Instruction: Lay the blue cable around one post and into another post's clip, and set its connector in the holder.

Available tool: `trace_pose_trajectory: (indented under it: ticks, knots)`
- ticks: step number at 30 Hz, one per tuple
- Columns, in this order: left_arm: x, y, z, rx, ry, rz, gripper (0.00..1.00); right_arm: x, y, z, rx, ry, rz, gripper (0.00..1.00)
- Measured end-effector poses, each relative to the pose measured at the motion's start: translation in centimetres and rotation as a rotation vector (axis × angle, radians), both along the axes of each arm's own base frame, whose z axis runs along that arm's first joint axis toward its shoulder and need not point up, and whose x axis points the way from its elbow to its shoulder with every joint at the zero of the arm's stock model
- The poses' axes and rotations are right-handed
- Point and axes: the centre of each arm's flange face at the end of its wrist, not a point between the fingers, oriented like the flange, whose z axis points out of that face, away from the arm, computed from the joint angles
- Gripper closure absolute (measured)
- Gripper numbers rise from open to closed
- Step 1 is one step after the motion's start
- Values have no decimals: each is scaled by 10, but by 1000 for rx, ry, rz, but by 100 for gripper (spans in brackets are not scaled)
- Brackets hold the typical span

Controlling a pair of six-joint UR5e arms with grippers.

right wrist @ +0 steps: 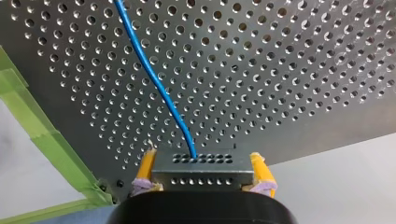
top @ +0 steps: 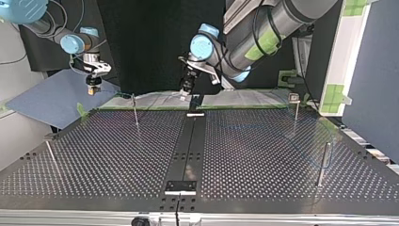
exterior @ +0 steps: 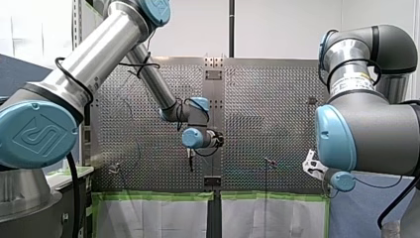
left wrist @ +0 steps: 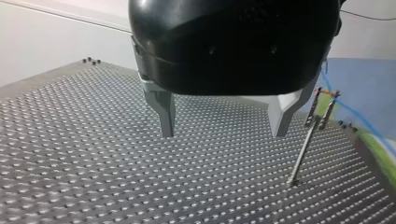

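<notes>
Top view: at ten o'clock my right gripper hangs beyond the corner of the table. Left wrist view: my left gripper is wide open, empty, likely free to guide. Right wrist view: yellow pads clamp the connector; blue cable runs ahead.

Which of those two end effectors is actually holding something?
My right end effector: its yellow pads clamp the connector of the blue cable. My left end effector hangs open and empty above the perforated table.
</notes>
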Motion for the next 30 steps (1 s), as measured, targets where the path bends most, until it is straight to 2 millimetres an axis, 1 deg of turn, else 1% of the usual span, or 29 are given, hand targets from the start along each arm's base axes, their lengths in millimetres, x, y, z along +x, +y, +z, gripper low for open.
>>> trace_pose_trajectory:
  ticks: [9, 12, 23, 30]
  knots:
    - [13, 37, 24, -21, -67, 23, 0, 3, 1, -1, 0, -1, 9, 100]
    - [15, 47, 31, -32, -88, 42, 0, 5, 1, -1, 0, -1, 17, 100]
    - [0, 66, 56, -50, -168, 94, 0, 7, 2, -2, 3, -8, 24, 100]
    - [-15, 82, 76, -67, -237, 131, 0, 9, 3, -2, 5, -11, 27, 100]
